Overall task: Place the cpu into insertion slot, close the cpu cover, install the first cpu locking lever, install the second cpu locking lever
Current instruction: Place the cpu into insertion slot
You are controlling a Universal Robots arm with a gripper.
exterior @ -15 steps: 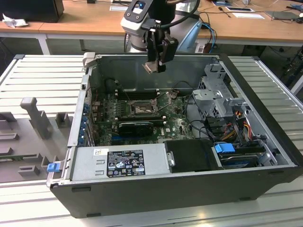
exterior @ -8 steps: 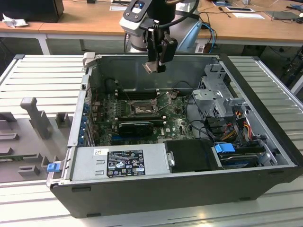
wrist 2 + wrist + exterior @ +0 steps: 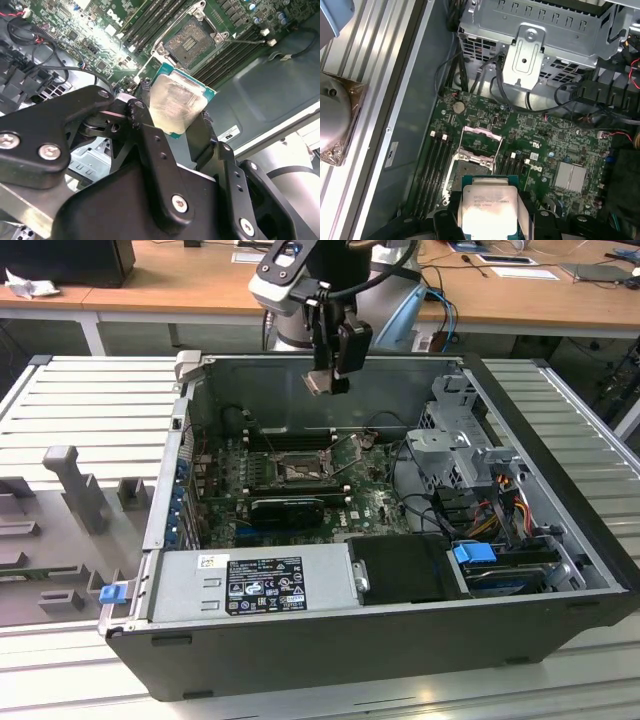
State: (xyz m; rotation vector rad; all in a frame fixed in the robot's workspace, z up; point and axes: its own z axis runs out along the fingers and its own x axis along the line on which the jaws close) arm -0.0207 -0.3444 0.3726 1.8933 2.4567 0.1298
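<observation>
One thin square cpu (image 3: 176,100), pale smooth metal on a green rim, is pinched by its edges in the black tool (image 3: 172,114), well above the insertion slot (image 3: 192,42). Held by so slim an edge, it could, I judge, tilt or slip and land skewed, scraping the slot's dark square floor or catching its metal edging. Around the insertion slot spread the green circuit board (image 3: 545,145), limp black cables (image 3: 496,82) and grey sheet-metal case walls (image 3: 250,390).
</observation>
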